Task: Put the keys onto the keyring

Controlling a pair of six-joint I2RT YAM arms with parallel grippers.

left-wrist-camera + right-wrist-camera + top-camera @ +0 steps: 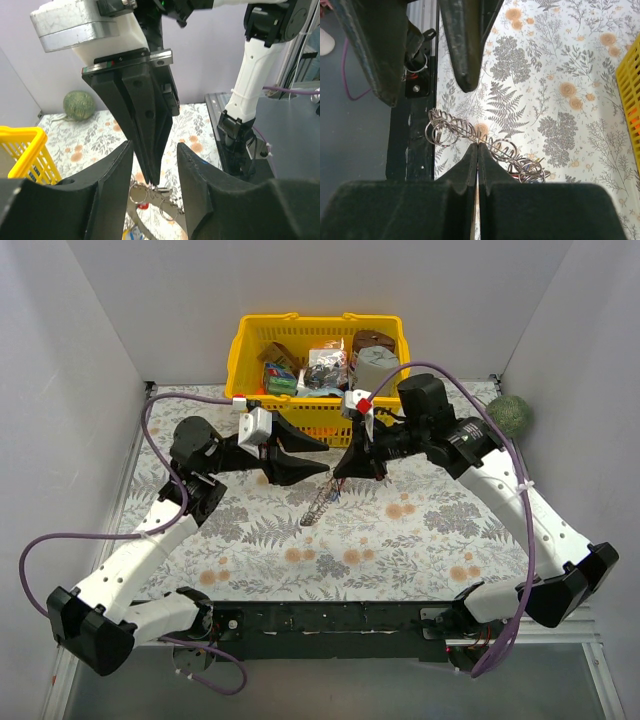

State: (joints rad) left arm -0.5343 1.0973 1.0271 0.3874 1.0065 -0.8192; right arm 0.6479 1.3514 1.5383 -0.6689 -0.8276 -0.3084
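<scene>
Top external view has both arms meeting at frame centre over the flowered tablecloth (pixel 430 530), just below the yellow basket (pixel 242 360). The left gripper (pixel 322 458) is partly open, and the right gripper (pixel 340 476) points down into the gap between its fingers. The right gripper's own fingers are pressed flat together. In the right wrist view their tips meet the keyring (pixel 447 131), a string of linked silver wire rings running from centre-left to lower right over the cloth. Whether a ring is caught between the tips cannot be told. A small blue piece (pixel 127 232) sits by the rings at the bottom edge of the left wrist view, too cropped to name.
</scene>
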